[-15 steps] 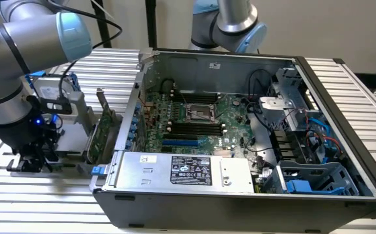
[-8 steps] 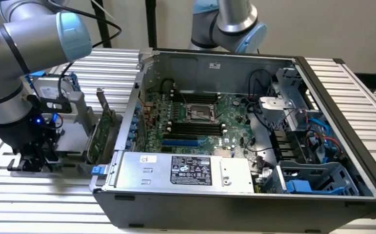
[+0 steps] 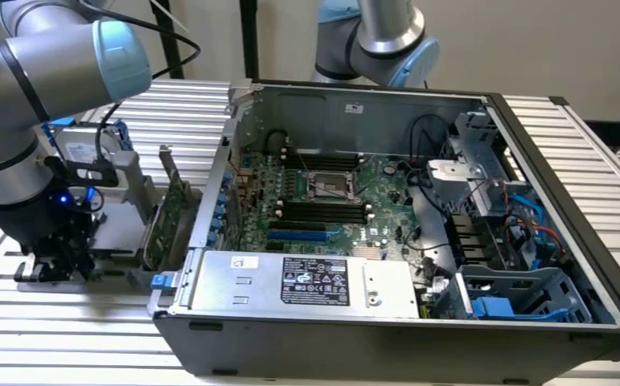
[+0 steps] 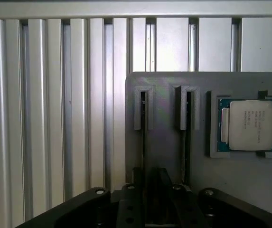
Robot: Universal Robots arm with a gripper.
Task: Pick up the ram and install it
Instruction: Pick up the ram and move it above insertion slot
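While the end effector hangs low over the gray holder on the tabletop, beside the open case, I cannot tell if it is wide or narrow. The ram seems to stand on edge in a holder slot, just below it. For a good pick, I think it should be centred along the stick and grip both flat faces squarely, without tilting.

thin ram (seen edge-on), slotted upright in grey holder
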